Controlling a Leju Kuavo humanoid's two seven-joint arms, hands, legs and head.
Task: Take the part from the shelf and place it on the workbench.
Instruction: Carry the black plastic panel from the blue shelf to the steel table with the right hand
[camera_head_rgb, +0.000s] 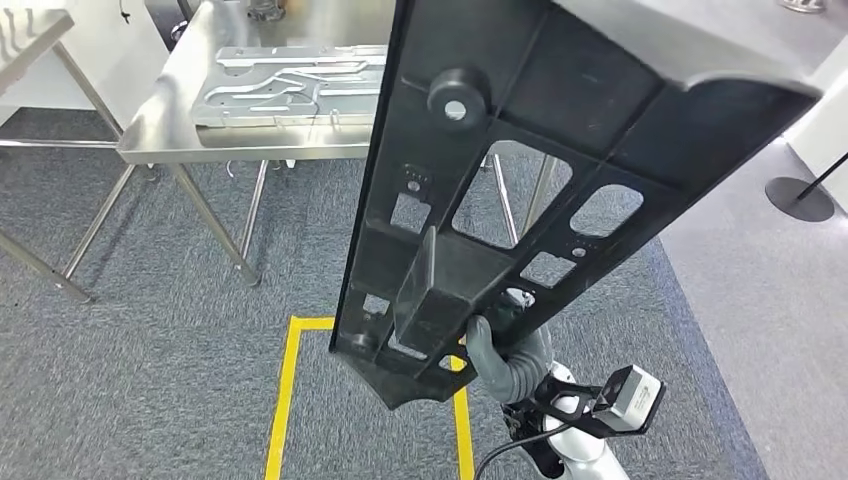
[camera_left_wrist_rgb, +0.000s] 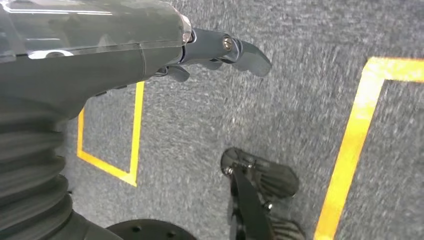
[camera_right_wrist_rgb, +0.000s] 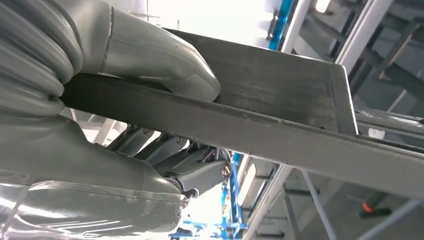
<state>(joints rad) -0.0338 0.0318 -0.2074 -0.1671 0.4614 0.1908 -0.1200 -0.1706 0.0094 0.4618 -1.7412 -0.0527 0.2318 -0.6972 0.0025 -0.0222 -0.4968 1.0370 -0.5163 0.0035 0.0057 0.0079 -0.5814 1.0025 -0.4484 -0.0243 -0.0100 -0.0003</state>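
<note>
While the right hand (camera_head_rgb: 500, 345) grips the long black part (camera_head_rgb: 520, 170) by its lower end, held upright before the steel bench (camera_head_rgb: 170, 130), it looks stiff and top-heavy, best supported nearer mid-length by the empty, loosely curled left hand (camera_left_wrist_rgb: 220, 52).

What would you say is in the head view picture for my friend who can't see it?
The robot's right hand holds up a long black part with cut-out holes, tilted across the middle of the picture. Behind it stands a shiny metal workbench with a flat silver panel on it. Below is grey carpet marked with yellow tape.
</note>
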